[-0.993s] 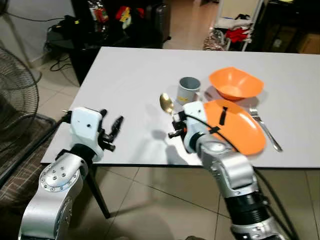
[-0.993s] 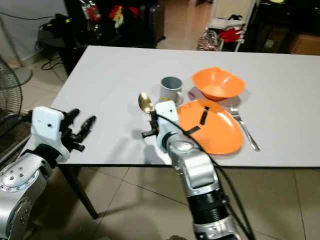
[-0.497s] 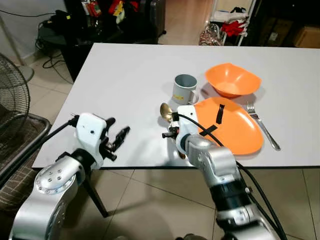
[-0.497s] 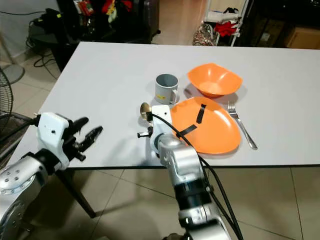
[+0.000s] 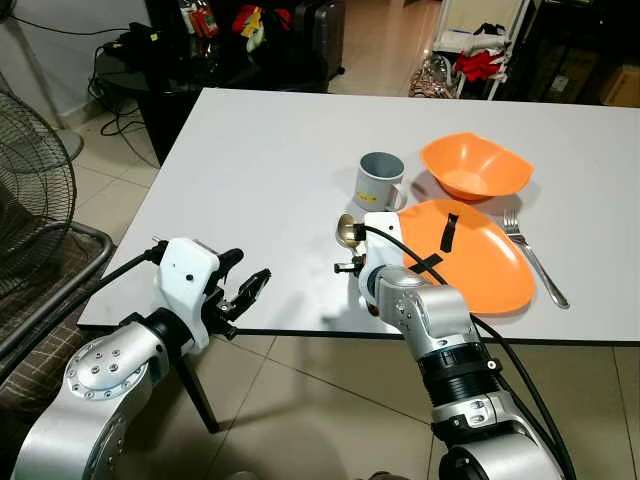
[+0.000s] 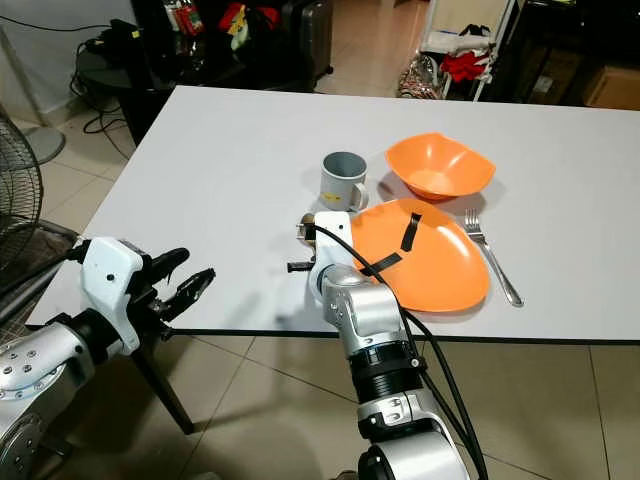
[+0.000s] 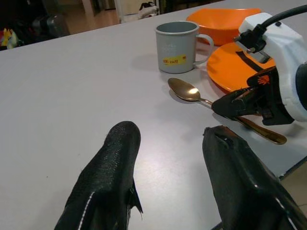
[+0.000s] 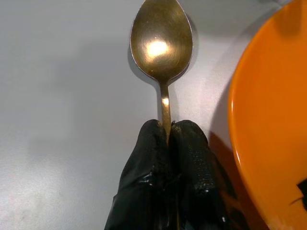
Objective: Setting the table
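One gold spoon (image 8: 162, 45), pinched by its handle in the right claw (image 8: 165, 132), lies on the white tabletop (image 5: 250, 160) at centre frame, just left of the orange plate (image 5: 470, 250), apparently for placing; the left claw (image 7: 168, 158) hovers wide, empty.

Lighting is even, bright and diffuse across the white table (image 5: 250, 150), with no harsh glare. Soft shadows sit beneath the grey mug (image 5: 379, 181) and orange bowl (image 5: 474, 166). The room toward 12 o'clock is dim and underexposed. A bright highlight marks the gold spoon (image 8: 161, 40) bowl. The left gripper (image 7: 175, 189) fingers (image 7: 103, 187) appear soft, out of focus. Head views are sharp, with mild bending of straight lines at the edges.
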`<state>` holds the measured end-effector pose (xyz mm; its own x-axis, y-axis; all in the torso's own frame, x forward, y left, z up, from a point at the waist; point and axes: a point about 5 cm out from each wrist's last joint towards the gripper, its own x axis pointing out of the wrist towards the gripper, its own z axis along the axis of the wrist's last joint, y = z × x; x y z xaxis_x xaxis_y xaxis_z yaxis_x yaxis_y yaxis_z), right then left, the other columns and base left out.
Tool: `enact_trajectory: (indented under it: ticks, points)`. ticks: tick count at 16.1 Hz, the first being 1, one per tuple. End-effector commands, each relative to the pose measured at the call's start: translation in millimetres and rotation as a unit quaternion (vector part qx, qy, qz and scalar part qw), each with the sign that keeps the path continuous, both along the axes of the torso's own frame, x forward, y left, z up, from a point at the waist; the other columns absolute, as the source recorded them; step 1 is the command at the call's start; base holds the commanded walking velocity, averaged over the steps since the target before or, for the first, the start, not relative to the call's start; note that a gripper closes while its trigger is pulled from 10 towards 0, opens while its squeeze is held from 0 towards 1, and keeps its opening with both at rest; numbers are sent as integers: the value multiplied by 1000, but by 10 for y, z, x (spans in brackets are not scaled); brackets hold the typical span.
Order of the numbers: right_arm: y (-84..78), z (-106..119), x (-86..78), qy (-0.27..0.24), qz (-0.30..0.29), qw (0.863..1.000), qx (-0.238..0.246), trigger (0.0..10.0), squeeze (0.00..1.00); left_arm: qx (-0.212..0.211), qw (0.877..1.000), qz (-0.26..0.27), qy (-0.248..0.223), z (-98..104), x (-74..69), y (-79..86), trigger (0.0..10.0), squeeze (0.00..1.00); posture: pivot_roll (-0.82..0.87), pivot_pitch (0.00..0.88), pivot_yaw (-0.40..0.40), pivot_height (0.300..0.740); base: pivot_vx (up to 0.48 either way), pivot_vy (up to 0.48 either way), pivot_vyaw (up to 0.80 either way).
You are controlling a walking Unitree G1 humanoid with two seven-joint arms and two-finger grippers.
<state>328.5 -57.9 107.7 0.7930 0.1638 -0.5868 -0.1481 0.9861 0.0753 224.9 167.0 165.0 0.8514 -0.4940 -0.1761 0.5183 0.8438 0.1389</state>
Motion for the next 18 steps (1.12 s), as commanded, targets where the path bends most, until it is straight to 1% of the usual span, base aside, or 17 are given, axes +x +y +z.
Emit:
enact_trajectory:
  ticks: [1,2,3,4,5,8,10,11,13,14,15,16,17,18]
  points:
    - [270,49,-38,17,19,999,33,10000,0,0,1000,-11,0,25,-23,-19,10000,0,-39,8,-15,740,0,0,0]
    - [285,48,-39,21,18,999,46,10000,86,0,1000,-12,1,25,-25,-22,10000,0,-38,7,-16,740,0,0,0]
    - [299,57,-35,21,20,998,53,10000,243,0,1000,-13,1,25,-26,-22,10000,0,-38,8,-14,740,0,0,0]
    - [329,89,-28,17,31,997,65,10000,675,0,1000,-14,1,26,-28,-21,10000,0,-38,8,-13,740,0,0,0]
    - [339,113,-24,15,33,997,70,10000,1000,0,1000,-15,1,27,-29,-21,10000,0,-38,8,-12,740,0,0,0]
    - [367,252,-18,-5,41,996,82,10000,1000,-2,1000,-22,2,34,-25,-32,10000,0,-39,7,-4,740,0,0,0]
    - [359,431,-28,-37,46,995,79,10000,1000,-6,999,-33,4,37,-29,-47,10000,0,-41,6,-1,740,0,0,0]
    - [329,559,-31,-59,49,994,75,10000,996,-7,999,-39,4,43,-33,-53,10000,0,-40,8,-1,740,0,0,0]
    - [219,843,-57,-93,50,991,87,10000,988,-23,998,-54,5,69,-47,-63,10000,0,-50,7,6,740,0,0,0]
    - [196,883,-64,-95,50,990,91,10000,988,-26,998,-58,5,73,-50,-66,10000,0,-50,7,6,740,0,0,0]
    - [108,989,-99,-117,53,988,90,10000,969,-37,996,-77,7,87,-63,-94,10000,0,-58,6,14,740,0,0,0]
    - [26,1074,-144,-147,68,983,91,10000,863,-47,994,-94,8,105,-74,-125,10000,0,-64,6,19,740,0,0,0]
    - [-53,1168,-218,-205,102,969,98,10000,282,-57,993,-103,3,128,-73,-157,10000,0,-70,6,22,740,0,0,0]
    - [-119,1214,-289,-246,122,956,102,10000,0,-67,993,-99,-3,146,-56,-176,10000,0,-73,6,23,740,0,0,0]
